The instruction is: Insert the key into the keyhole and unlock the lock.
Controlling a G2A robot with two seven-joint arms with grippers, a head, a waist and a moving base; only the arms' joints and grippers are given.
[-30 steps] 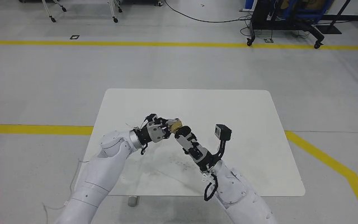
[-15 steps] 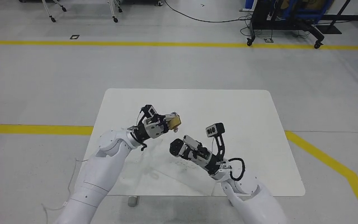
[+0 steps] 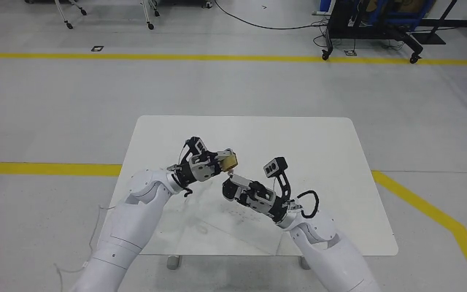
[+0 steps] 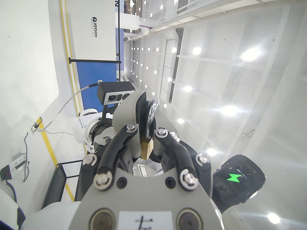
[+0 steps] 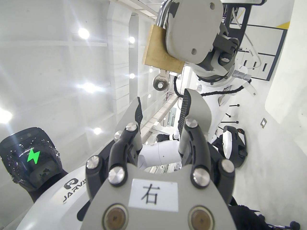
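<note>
One brass lock point(image 5: 157, 48) hanging in air over counter point(image 3: 321, 146) middle, well in from every edge. Left end effector point(image 3: 219, 163) clamping shut on lock shackle. Lock's long axis pointing at right end effector point(image 5: 163, 101): shackle at far end, key point(image 5: 160, 82) sitting in keyhole, head sticking out twd it. Right end effector gripping nothing, jaws partly open, closing. Key head sitting just beyond fingertips, lined up w/ gap, not touching.

Green lightning sign point(image 5: 33, 156), one-character wrist label point(image 5: 153, 194)
</note>
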